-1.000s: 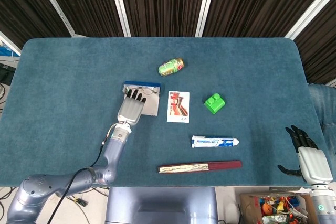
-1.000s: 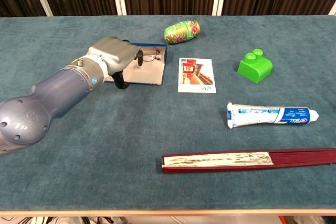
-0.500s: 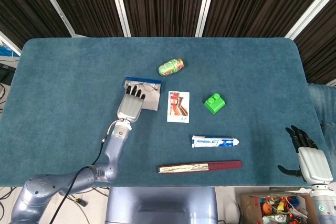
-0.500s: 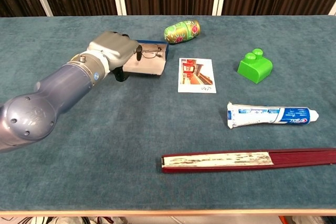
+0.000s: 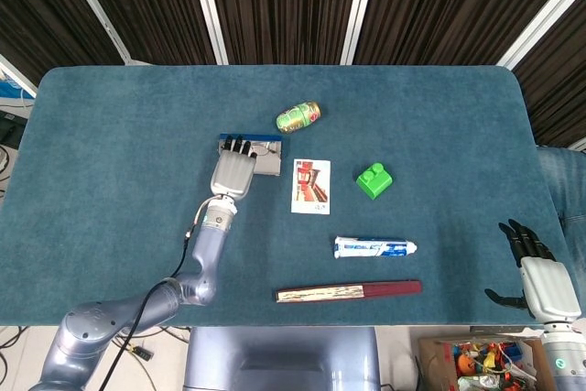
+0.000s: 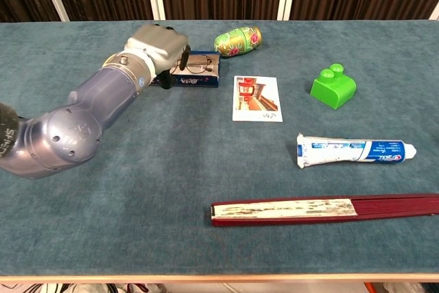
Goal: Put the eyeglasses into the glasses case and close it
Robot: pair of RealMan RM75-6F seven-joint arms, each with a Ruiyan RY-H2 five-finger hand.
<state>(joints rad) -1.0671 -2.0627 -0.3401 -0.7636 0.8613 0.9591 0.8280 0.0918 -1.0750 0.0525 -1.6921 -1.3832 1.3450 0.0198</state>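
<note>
Glasses case (image 6: 195, 73) now has its flap swung up, blue side showing in the chest view, where a second ago its pale flap lay flat on the table (image 5: 110, 135) toward the robot. Left hand (image 5: 235, 168) pushed forward with it, now lying over the case's left part with fingers (image 5: 240, 145) reaching to the far blue rim. Whether gripping or only pressing: cannot tell, hand hides the contact. Eyeglasses (image 6: 194, 66) visible right at the case, just right of the left hand, seemingly inside against the raised part. Judged from this: closing step under way, flap lifted but not seen shut. Still needs folding down over the eyeglasses without pinching a temple.

Right hand (image 5: 534, 267) well right of the case, above the table's near right corner, fingers apart, holding nothing. White card (image 5: 310, 186) just right of the case; green-patterned can (image 5: 298, 117) just beyond and right of it.
</note>
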